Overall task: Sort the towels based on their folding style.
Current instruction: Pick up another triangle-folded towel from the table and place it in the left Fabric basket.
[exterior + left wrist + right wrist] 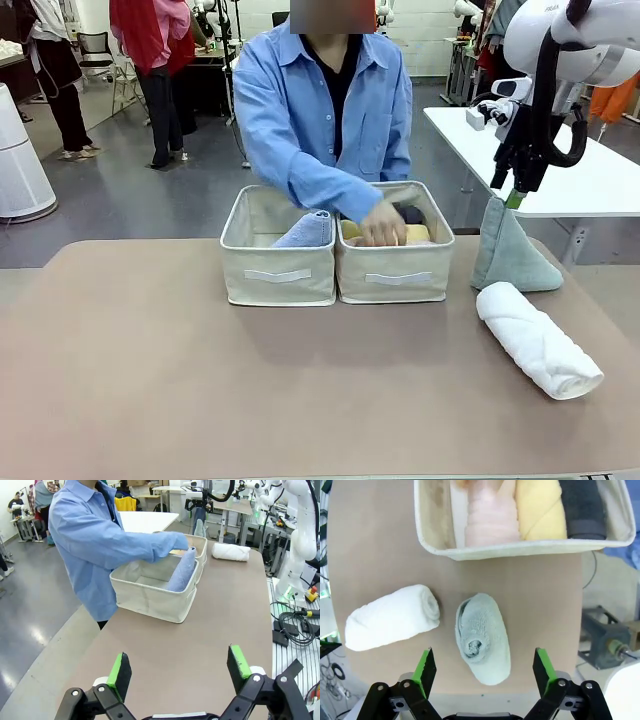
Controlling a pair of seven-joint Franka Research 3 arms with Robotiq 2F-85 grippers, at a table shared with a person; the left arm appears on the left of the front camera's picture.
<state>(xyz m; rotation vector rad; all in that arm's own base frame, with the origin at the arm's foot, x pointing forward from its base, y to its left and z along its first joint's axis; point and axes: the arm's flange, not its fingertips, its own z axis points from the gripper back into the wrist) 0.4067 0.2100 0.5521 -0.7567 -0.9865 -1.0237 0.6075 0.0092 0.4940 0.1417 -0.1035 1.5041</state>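
Note:
A grey-green cone towel (512, 255) stands on the table at the right, beside a white rolled towel (537, 340). My right gripper (515, 197) hangs just above the cone's tip. From the right wrist view, the right gripper (485, 672) is open, straddling the cone (482, 637) from above, with the white roll (392, 617) alongside. The right basket (520, 550) holds pink (490, 522), yellow (540, 512) and dark grey (582, 507) rolls. A pale blue towel (305, 232) leans in the left basket (278, 275). My left gripper (179, 669) is open over bare table, holding nothing.
The person in a blue shirt reaches a hand (383, 225) into the right basket (395, 278). Both baskets stand side by side at the table's far middle. A white table (590, 180) stands behind on the right. The near half of the brown tabletop (200, 390) is bare.

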